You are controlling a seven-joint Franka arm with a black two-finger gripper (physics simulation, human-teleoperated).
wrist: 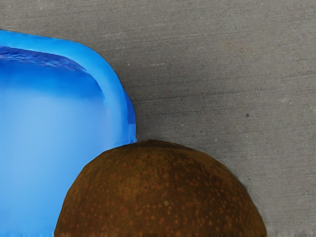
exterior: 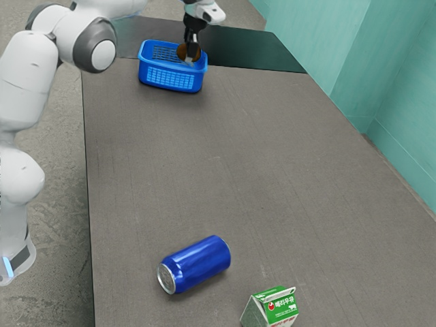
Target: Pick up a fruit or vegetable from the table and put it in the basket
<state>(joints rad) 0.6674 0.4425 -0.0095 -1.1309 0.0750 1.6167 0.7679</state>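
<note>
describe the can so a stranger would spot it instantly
On the grey table, go from the blue basket toward the exterior camera. The can lies on its side there, near the green carton. It is a shiny blue cylinder with a silver end, while the carton is boxy with a peaked top.

A grey table between a teal wall and a stony floor.
The table [exterior: 225,170] has a dull grey-brown top, with fine, nearly parallel lines that the wrist view shows closely; at its far end there lies a dark band [exterior: 262,53]. On the exterior view's right stands the teal wall [exterior: 402,109], with upright edges and thin seams. The floor [exterior: 58,218], on the exterior view's left, is grey and speckled. The light is soft.
</note>
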